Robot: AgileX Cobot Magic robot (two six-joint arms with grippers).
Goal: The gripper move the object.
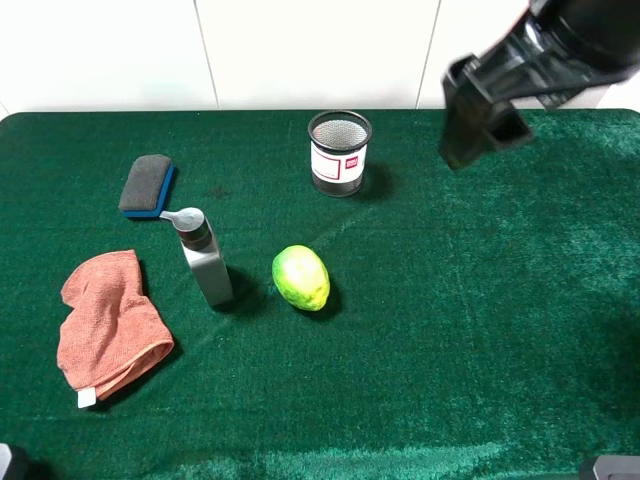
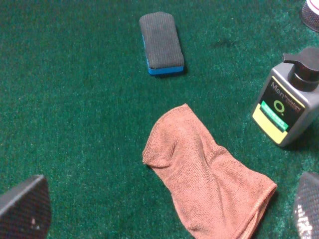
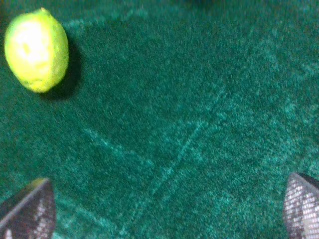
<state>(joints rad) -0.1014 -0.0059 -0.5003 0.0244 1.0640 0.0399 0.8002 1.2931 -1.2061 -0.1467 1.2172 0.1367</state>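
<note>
Taking the small dark grey rectangular pump bottle [image 1: 206, 262] with its black pump head as the landmark, the crumpled salmon-pink cloth [image 1: 106, 320] lies to its left and a little nearer the front edge of the green felt table [image 1: 480, 330], flat and loose, so it looks simply set aside. Behind the bottle and slightly left, just beside the pump head, rests a black felt eraser block with a blue base [image 1: 148, 186]. The bottle itself stands upright at left of centre, apart from its neighbours on every side, which leaves room for fingers to close round its narrow body; in the left wrist view its green-and-yellow label [image 2: 277, 113] faces that camera.

Just to the bottle's right sits the yellow-green oval fruit [image 1: 301, 277], near but not touching. Behind and to the right stands the black mesh cup with a white label [image 1: 339, 152], well apart.

The left gripper [image 2: 164, 209] is released: its two fingertips show at opposite lower corners of its wrist view, spread wide, with the cloth between them and the bottle off to one side. It holds nothing.

The right gripper [image 1: 485, 120], a large black hand, hangs high, far to the bottle's right and behind it. Its fingertips are also spread wide over bare felt, empty, with the fruit at the frame's edge. Neither hand is lined up on the bottle, so I judge that neither is reaching for it.
</note>
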